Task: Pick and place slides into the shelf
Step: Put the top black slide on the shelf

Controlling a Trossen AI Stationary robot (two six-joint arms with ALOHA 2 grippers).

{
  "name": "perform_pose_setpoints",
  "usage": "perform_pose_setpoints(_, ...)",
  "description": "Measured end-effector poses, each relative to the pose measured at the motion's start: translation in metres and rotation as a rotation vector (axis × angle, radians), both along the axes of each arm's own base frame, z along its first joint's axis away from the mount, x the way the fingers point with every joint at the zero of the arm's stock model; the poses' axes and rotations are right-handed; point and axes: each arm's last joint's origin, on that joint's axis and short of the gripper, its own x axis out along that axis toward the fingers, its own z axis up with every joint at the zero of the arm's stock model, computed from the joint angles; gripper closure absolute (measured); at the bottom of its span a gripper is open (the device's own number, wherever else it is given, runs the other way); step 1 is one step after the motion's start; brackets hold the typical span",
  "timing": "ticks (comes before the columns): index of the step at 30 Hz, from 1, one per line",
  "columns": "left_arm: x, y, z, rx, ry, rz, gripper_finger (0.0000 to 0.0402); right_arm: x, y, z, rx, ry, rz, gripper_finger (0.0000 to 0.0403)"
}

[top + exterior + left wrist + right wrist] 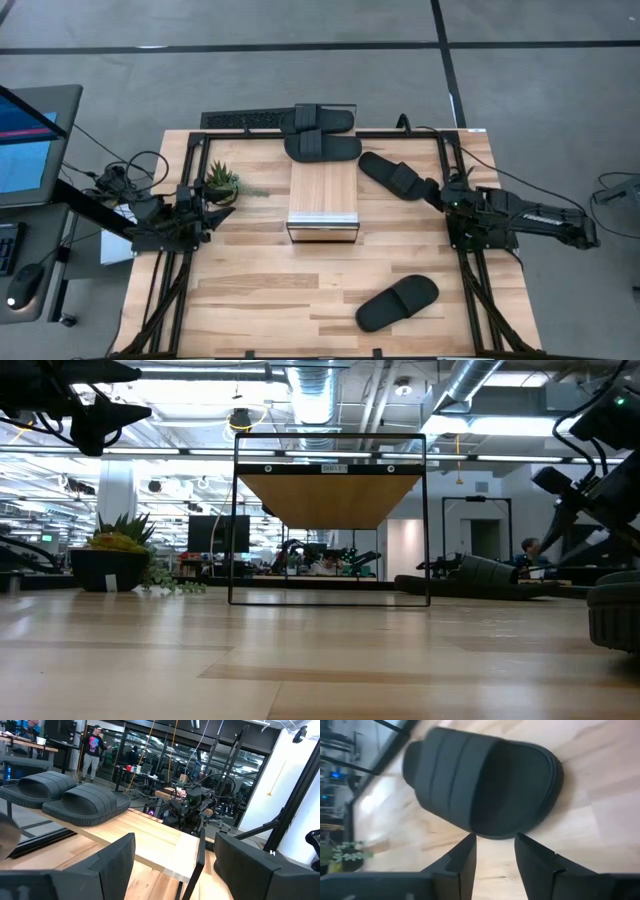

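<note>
Slides, four alike in matte black with ribbed wide straps and oval soles, are seen around the shelf. Two slides lie at its 12 o'clock end; a third slide lies on the table at 2 o'clock, and a fourth slide at 5 o'clock. The right gripper is placed just beside the third slide's rim, fingers parted with nothing between them. The left gripper is held wide open and empty at 9 o'clock, near a plant. A slip is judged likely if the curved, pliant sole is pinched shallowly. The shelf shows light wood planks and a silvery metal edge.
</note>
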Motion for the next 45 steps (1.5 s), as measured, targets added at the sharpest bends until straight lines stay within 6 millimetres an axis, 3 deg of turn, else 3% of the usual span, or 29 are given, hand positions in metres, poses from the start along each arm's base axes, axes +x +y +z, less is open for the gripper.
perform_pose_setpoints(12, 0.0, 0.0, 0.0, -0.009, -0.002, -0.001, 0.0143, 0.005, 0.0, -0.007, 0.074, 0.084, -0.014, 0.0233)
perform_pose_setpoints(25, 0.0, 0.0, 0.0, -0.009, -0.003, -0.001, 0.0143, 0.017, -0.005, -0.015, 0.111, 0.178, -0.079, 0.0237)
perform_pose_setpoints(39, 0.0, 0.0, 0.0, -0.009, -0.002, -0.001, 0.0143, 0.034, -0.024, -0.026, 0.158, 0.213, -0.124, 0.0239)
perform_pose_setpoints(42, 0.0, 0.0, 0.0, -0.008, -0.003, -0.006, 0.0143, 0.036, -0.027, -0.033, 0.172, 0.242, -0.13, 0.0248)
perform_pose_setpoints(45, 0.0, 0.0, 0.0, -0.005, -0.002, -0.018, 0.0143, 0.04, -0.027, -0.035, 0.156, 0.276, -0.114, 0.0289)
